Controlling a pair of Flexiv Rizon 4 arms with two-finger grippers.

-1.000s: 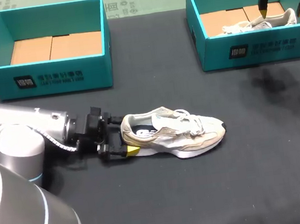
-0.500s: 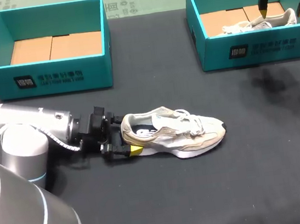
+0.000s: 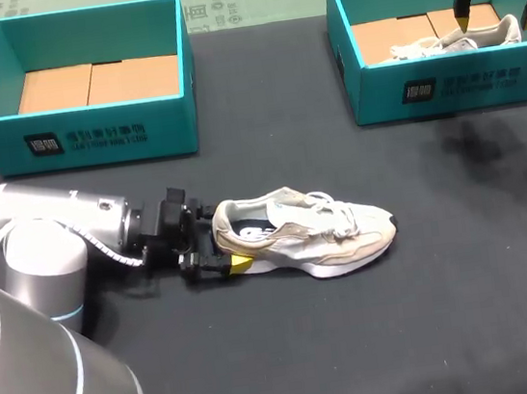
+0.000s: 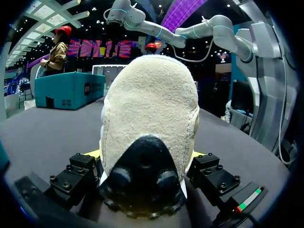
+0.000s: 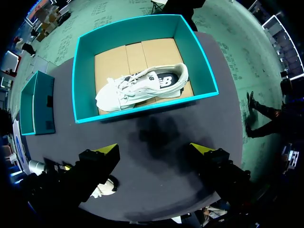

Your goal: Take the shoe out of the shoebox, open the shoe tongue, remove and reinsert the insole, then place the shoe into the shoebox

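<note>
The left pincer (image 4: 146,154) is pinching the heel of the shoe (image 3: 302,233), with one yellow tip on each side of it. The shoe stands on its sole on the dark table (image 3: 360,340), its toe pointing away from this pincer. The right pincer (image 5: 156,149) is spread wide and holds nothing. Ahead of it stands a teal shoebox (image 5: 147,110) with a second shoe (image 5: 142,85) inside.

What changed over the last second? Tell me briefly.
The left gripper edged a little farther forward around the heel of the shoe. The shoe itself, and the right gripper above the box, stayed put.
</note>
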